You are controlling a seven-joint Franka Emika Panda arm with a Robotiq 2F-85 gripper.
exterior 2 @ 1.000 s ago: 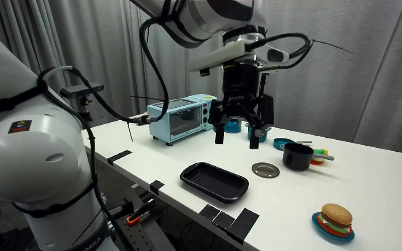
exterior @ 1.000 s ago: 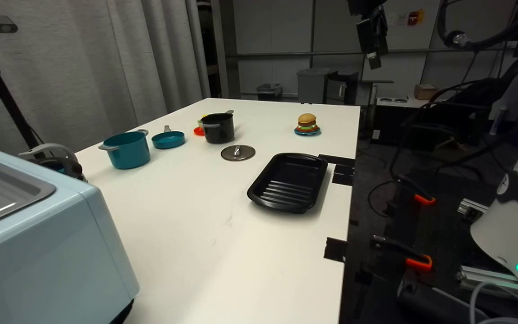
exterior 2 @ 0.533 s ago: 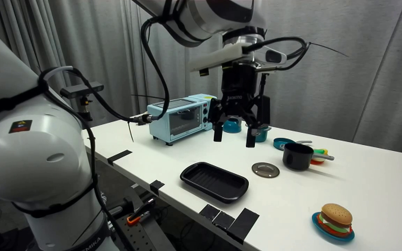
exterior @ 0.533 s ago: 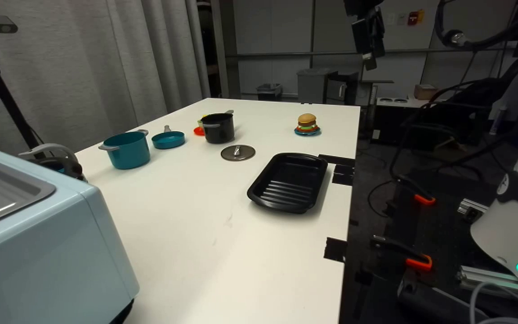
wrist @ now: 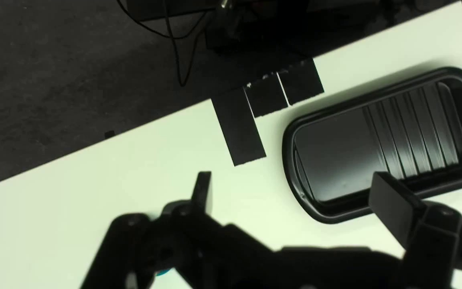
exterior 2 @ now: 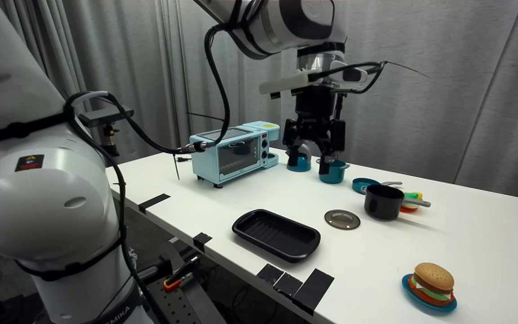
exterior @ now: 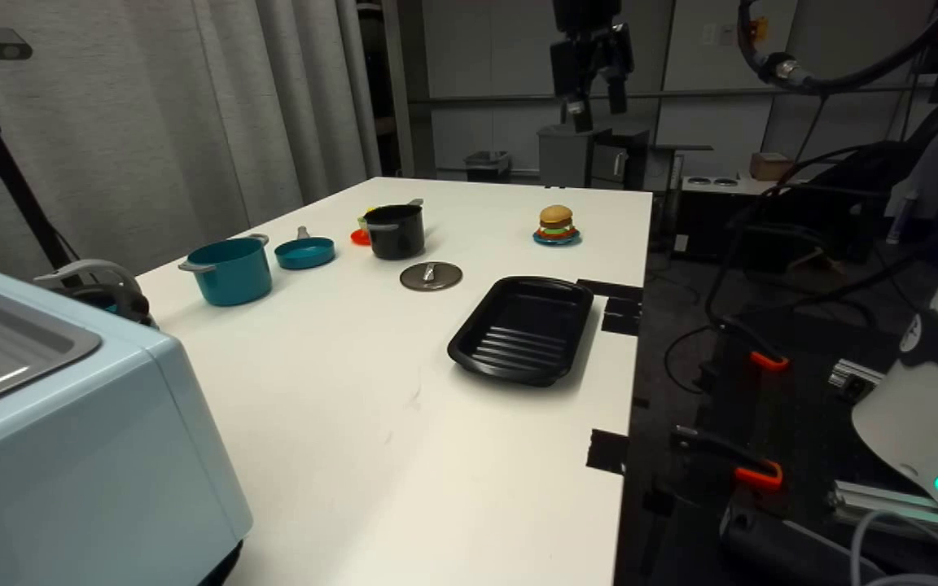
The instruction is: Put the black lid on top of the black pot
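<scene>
Lying flat on the bench [exterior 2: 479,238], top face up: the black lid [exterior 2: 341,222], right of centre in an exterior view, between the black pan [exterior 2: 277,236] and the black pot [exterior 2: 383,204], apart from both. Disc is round; its one lengthwise line is the centre knob [exterior 2: 343,216], oblong, running about left to right. In an exterior view the lid [exterior: 414,281] sits a touch up and left of frame centre, knob narrow there, lined up and down the picture.

Pot upright, mouth up. Grey handle [exterior 2: 416,203] points to the right edge of the frame, dipping slightly; in an exterior view the handle [exterior: 416,202] juts from the rim's far side, up and right. In the wrist view the pan [wrist: 335,160] takes the right side, long axis lower left to upper right, roughly along the bench edge.

Arm [exterior 2: 56,193] bulks down the left of the frame; forearm [exterior 2: 281,27] slants from the top edge, wrist [exterior 2: 315,101] near plumb below it. Pincer [exterior 2: 308,163] points down, upper middle of frame, height not readable; a finger [exterior 2: 324,167] overlaps the teal pot [exterior 2: 333,175] by line of sight. In an exterior view the pincer [exterior: 599,111] hangs at the top, right of centre, higher in frame than the burger [exterior: 556,216]. Fingers spread wide: in the wrist view the pads [wrist: 391,208] face across a broad gap, bench and one end of the pan showing through.
</scene>
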